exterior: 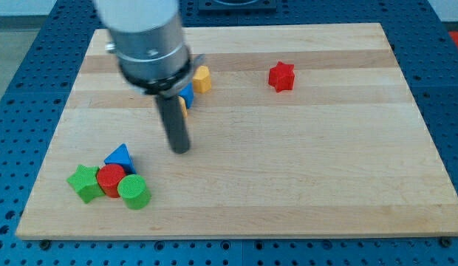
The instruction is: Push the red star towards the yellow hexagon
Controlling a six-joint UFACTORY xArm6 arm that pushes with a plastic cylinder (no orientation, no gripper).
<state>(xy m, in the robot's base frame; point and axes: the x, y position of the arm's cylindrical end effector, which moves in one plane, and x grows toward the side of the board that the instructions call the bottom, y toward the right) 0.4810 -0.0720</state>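
The red star (281,76) lies on the wooden board (288,162) at the view's upper right of centre. The yellow hexagon (202,78) lies to its left, near the rod. My tip (181,151) rests on the board below and a little left of the yellow hexagon, far to the left of the red star. A blue block (188,96) and a sliver of another yellow block (184,106) sit just under the hexagon, partly hidden by the rod.
A cluster sits at the view's lower left: a blue triangle (120,157), a green star (84,182), a red cylinder (110,179) and a green cylinder (133,192). The arm's grey body (144,37) covers the board's upper left.
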